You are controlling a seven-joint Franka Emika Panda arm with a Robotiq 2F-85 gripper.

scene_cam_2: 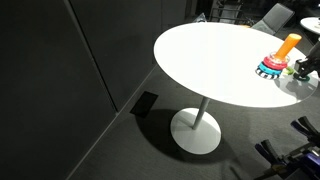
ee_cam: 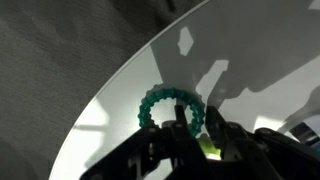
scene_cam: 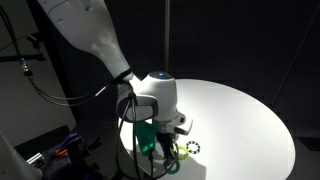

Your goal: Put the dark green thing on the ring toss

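The dark green ring (ee_cam: 160, 95) shows in the wrist view just above the white table, and my gripper (ee_cam: 194, 114) is part open around its near-right rim, with one finger inside the hole and one outside. In an exterior view the gripper (scene_cam: 152, 140) is around the ring's rim, low over the table's near edge. The ring toss (scene_cam_2: 287, 48) is an upright orange peg with red and blue-white rings at its foot, standing at the table's far right in an exterior view. It is partly in the wrist view, at the right edge.
The round white table (scene_cam: 240, 110) stands on a single pedestal (scene_cam_2: 196, 130). A black-and-white speckled ring (scene_cam: 192, 149) lies beside the gripper. A yellow-green ring (ee_cam: 208, 148) lies under the fingers. Dark walls and cables surround the table.
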